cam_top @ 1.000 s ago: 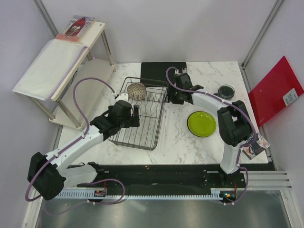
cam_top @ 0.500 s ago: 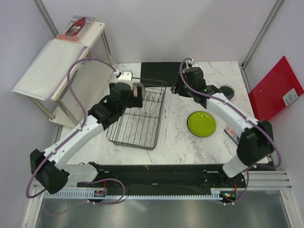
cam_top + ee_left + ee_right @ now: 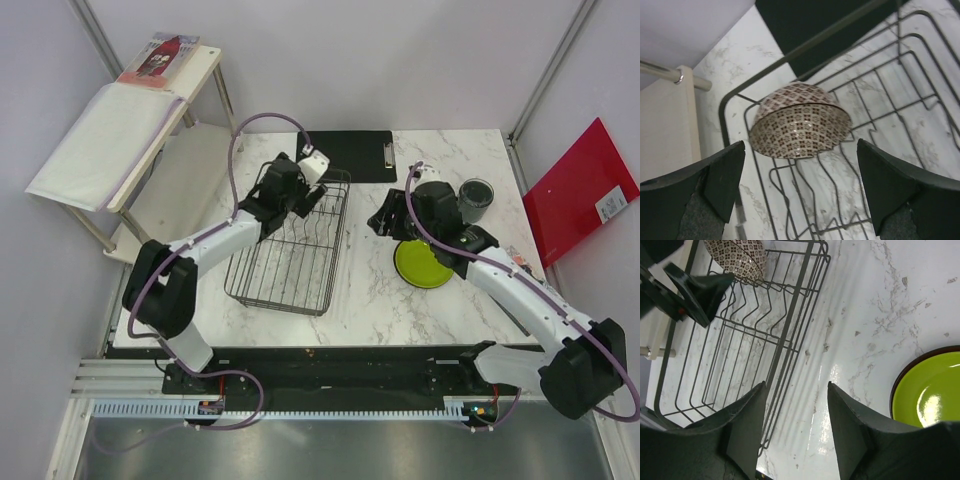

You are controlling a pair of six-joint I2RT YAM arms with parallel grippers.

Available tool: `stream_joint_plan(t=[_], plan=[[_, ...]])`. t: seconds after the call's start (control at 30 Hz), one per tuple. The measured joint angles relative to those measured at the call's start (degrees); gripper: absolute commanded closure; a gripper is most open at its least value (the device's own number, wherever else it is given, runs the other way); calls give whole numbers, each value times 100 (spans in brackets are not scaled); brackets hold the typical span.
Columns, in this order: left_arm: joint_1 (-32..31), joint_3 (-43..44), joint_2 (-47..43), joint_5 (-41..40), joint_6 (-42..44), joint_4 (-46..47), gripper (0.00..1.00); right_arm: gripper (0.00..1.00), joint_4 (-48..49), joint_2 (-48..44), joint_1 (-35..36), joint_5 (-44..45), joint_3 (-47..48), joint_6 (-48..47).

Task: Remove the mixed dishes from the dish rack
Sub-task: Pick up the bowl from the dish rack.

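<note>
The left gripper [image 3: 800,150] hangs over the far left corner of the dish rack [image 3: 285,268]. Its fingers are spread wide, framing a brown-patterned bowl [image 3: 799,120] (tilted on the wires, touched by neither finger). The right gripper [image 3: 796,387], also spread and empty, hovers over the marble table [image 3: 370,290], between the rack and a lime-green plate [image 3: 420,262] lying on the table to the right.
</note>
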Motion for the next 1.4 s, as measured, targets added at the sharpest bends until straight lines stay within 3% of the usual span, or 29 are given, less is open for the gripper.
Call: stream_joint_plan(t=[0.13, 0.27, 0.33, 0.47, 0.6, 0.73, 1.0, 1.4], plan=[[315, -101, -35, -61, -214, 525, 2, 41, -28, -79, -2, 22, -83, -280], [302, -525, -656, -439, -1331, 682, 11, 41, 85, 129, 22, 195, -37, -494], [271, -573, -1113, -699, -2142, 431, 11, 42, 168, 503, 96, 358, 136, -616], [251, -562, -2085, -1198, -3626, -404, 1, 41, 330, 1705, 623, 1012, 885, -1051], [254, -566, -2761, -1373, -4629, -1325, 1, 40, 737, 2802, 1126, 1502, 1604, -1733], [254, -914, -3436, -1307, -5324, -2006, 1, 38, 1504, 3139, 1335, 1749, 1589, -2433], [254, -2022, -4634, -715, -6164, -2498, 1, 42, 3416, 3864, 1283, 1596, 1740, -3576], [251, -3010, -6030, -570, -6325, -2708, 1, 45, 4339, 4859, 1287, 1001, 1976, -3982]])
